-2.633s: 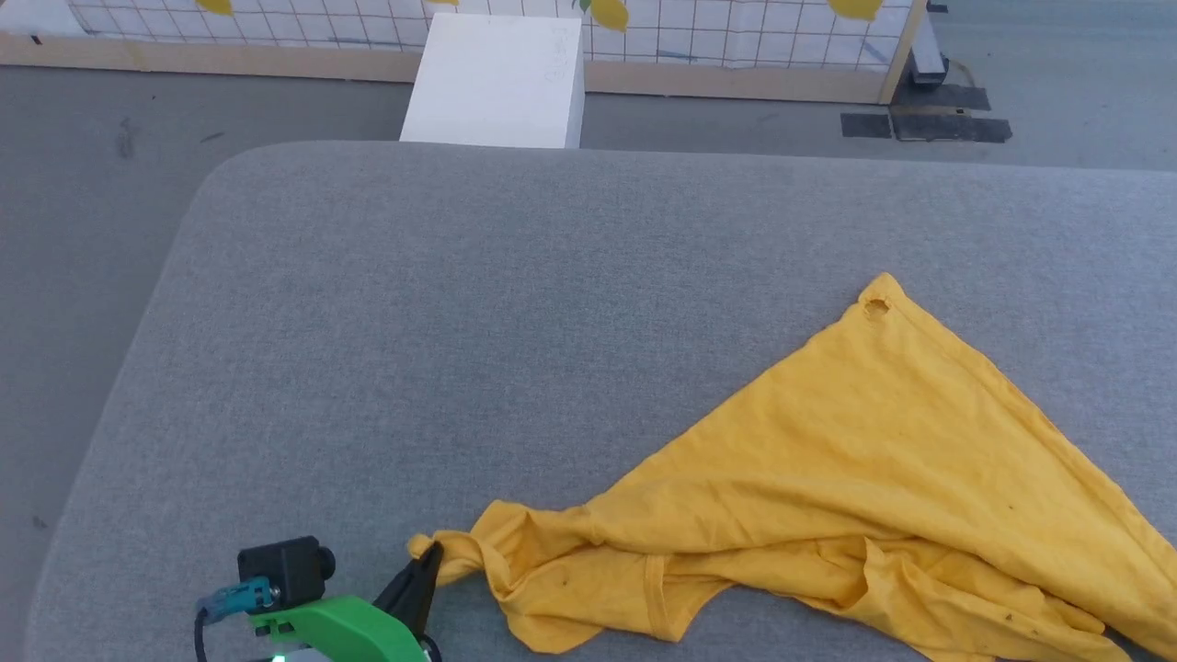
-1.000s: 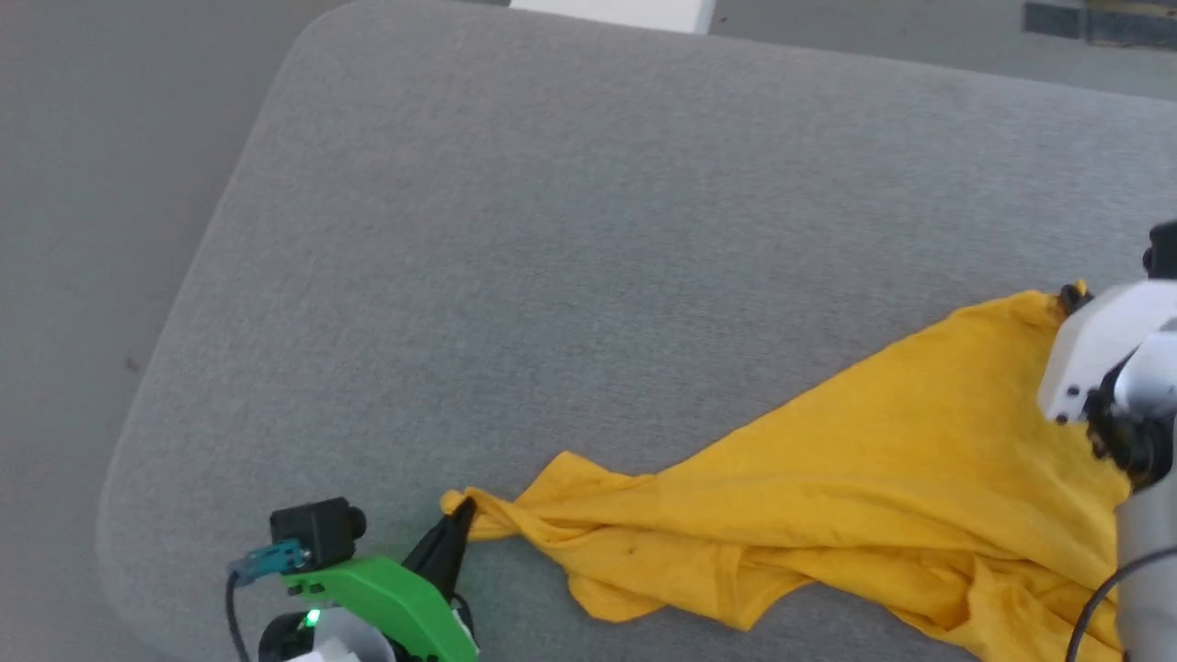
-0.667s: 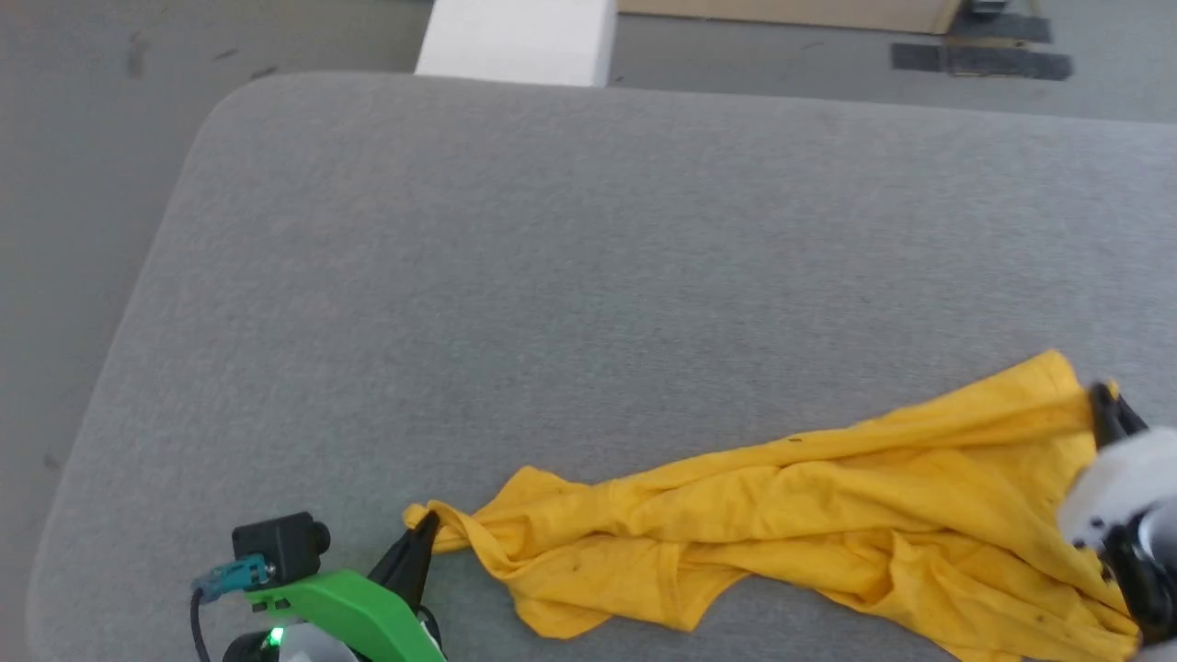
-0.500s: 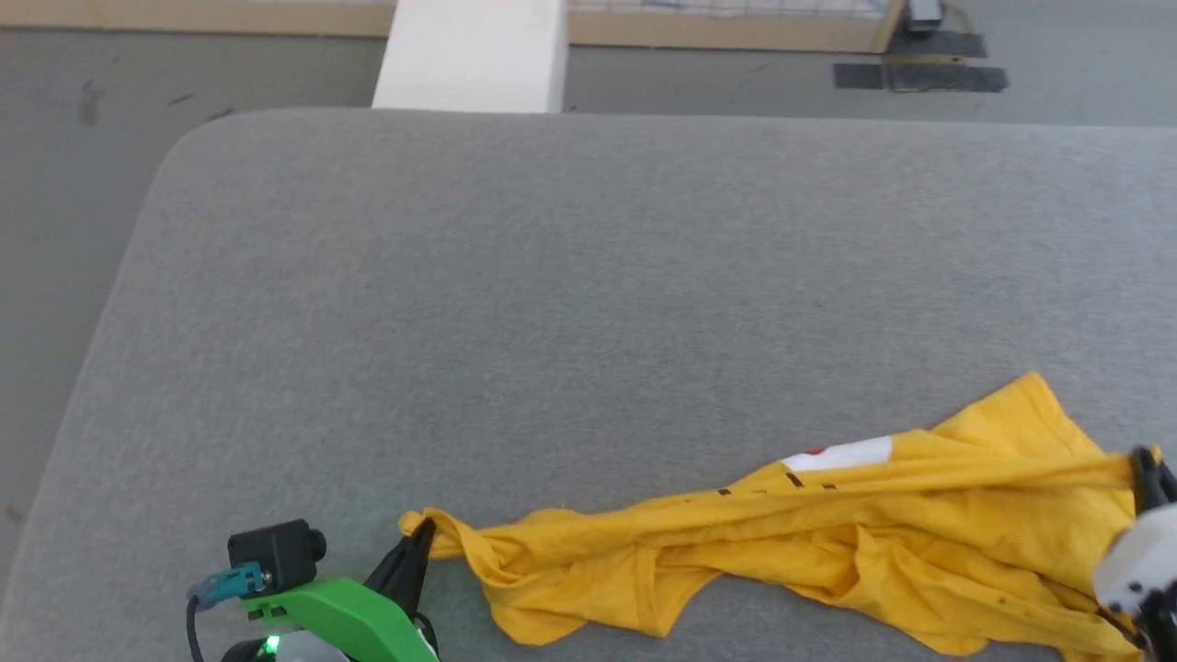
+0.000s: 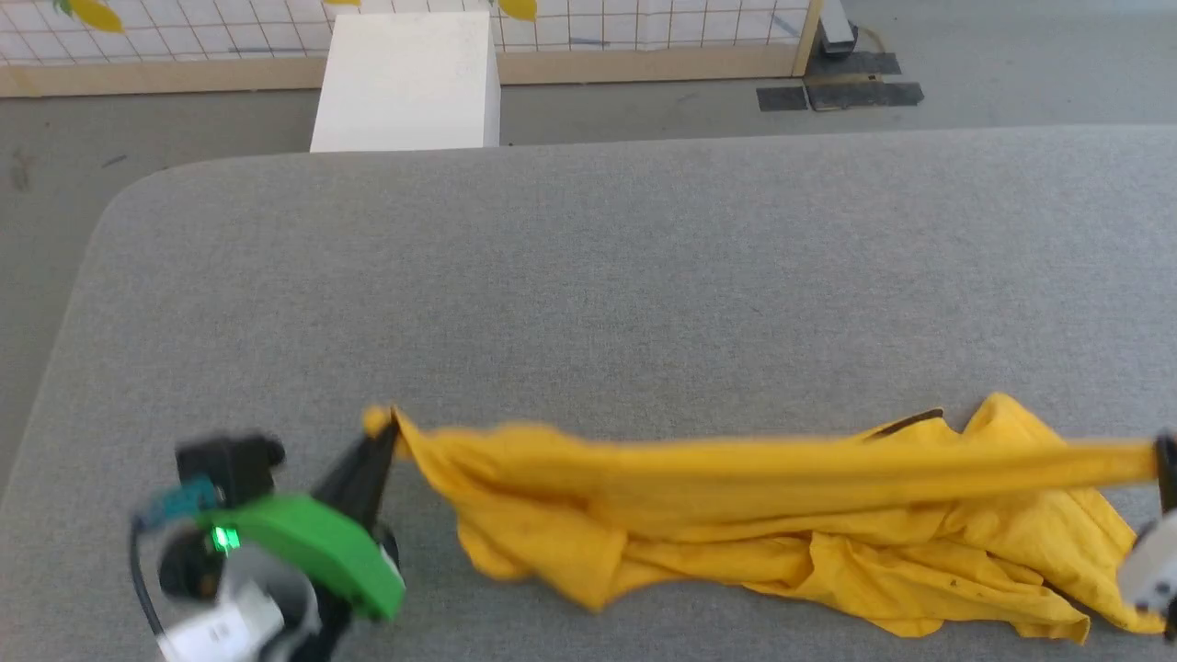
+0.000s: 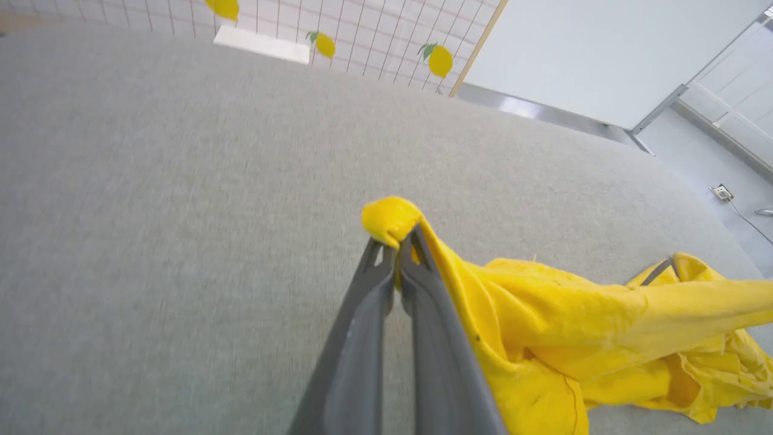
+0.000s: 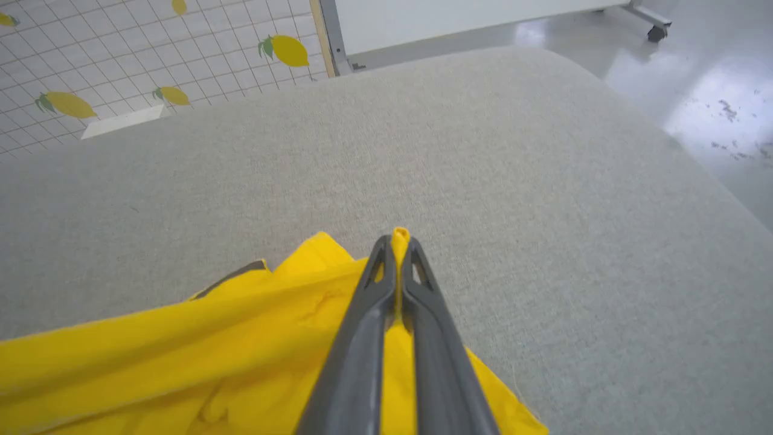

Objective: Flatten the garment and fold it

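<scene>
Left gripper (image 6: 397, 238): fingers clamped on bunched corner of yellow T-shirt (image 5: 736, 515), corner held just above grey padded table (image 5: 588, 276). Shirt's upper edge was drawn into taut band along near part of table; rest sagged beneath in crumpled folds on pad. Right gripper (image 7: 398, 241): pinched tight on opposite corner, far right. Risks: small pinch could slip under tension; harder pull might stretch fabric; doubled layers underneath might land creased when lowered.

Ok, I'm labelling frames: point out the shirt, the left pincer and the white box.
shirt (image 5: 736, 515): head view, bunched middle.
left pincer (image 6: 397, 251): left wrist view, between fingertips.
white box (image 5: 405, 83): head view, top face.
</scene>
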Motion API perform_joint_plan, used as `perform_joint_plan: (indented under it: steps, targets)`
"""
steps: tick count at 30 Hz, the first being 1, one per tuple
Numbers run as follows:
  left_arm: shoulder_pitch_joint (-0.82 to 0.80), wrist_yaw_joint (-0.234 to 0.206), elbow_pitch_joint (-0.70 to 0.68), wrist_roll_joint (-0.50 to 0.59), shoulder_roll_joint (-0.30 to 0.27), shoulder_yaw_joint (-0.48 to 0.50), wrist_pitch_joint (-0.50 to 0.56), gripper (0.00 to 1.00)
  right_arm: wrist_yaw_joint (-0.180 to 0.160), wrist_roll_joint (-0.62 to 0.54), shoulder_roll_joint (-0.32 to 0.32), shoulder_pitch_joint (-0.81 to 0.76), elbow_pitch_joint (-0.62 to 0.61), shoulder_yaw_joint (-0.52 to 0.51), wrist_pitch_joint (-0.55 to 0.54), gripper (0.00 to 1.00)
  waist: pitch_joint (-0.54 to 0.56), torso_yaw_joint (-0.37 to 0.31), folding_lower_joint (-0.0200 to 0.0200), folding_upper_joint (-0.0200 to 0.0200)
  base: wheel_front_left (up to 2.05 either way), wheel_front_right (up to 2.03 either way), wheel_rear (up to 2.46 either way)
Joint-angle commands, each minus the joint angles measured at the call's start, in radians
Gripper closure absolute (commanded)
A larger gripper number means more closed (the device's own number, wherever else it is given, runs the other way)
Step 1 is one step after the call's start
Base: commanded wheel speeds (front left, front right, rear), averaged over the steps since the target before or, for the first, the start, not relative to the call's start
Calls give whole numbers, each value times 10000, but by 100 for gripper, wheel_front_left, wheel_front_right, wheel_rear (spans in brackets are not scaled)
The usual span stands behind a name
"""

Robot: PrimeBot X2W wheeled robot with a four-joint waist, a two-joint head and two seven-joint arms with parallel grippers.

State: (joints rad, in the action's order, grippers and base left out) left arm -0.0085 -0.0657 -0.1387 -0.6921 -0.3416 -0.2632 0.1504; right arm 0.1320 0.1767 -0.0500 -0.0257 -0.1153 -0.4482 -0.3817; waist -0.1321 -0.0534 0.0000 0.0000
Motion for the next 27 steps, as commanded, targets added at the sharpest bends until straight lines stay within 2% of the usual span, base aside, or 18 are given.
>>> perform_joint_plan:
  steps: [1, 3, 7, 11, 15, 21, 24, 27]
  targets:
    - [-701, 179, -127, 150, -248, 115, 108, 100, -13, -248, -154, 547, -413, 203, -235, 100, -175, -40, 0, 0, 0, 0, 0]
    - [-1592, 337, -203, 268, -494, 200, 296, 100, -13, -420, -612, 1171, -805, 567, -686, 100, -403, -96, 0, 0, 0, 0, 0]
    - [-3674, 343, -229, 657, -812, 301, 822, 100, -13, -395, -1846, 2811, -958, 1390, -1560, 100, -1066, -213, 0, 0, 0, 0, 0]
    - [-6170, 501, -52, 472, -749, 399, 1464, 100, -13, -207, -2985, 4981, -598, 2333, -2286, 100, -2062, -309, 0, 0, 0, 0, 0]
    - [-8694, 576, 630, 843, -988, 527, 1826, 100, -13, -212, -3724, 7308, 70, 3262, -2695, 100, -3066, -474, 0, 0, 0, 0, 0]
    - [-11950, 470, 1664, 1955, -1180, 424, 1717, 100, -13, -822, -4003, 10755, 1414, 4092, -2624, 100, -4208, -586, 0, 0, 0, 0, 0]
    - [-13512, 189, 2179, 2347, -988, 590, 1220, 100, -13, -1245, -3770, 12382, 2084, 4060, -2363, 100, -4669, -603, 0, 0, 0, 0, 0]
    - [-14886, 55, 2682, 2818, -951, 756, 259, 100, -13, -1743, -3402, 13709, 2620, 3874, -1854, 100, -5003, -632, 0, 0, 0, 0, 0]
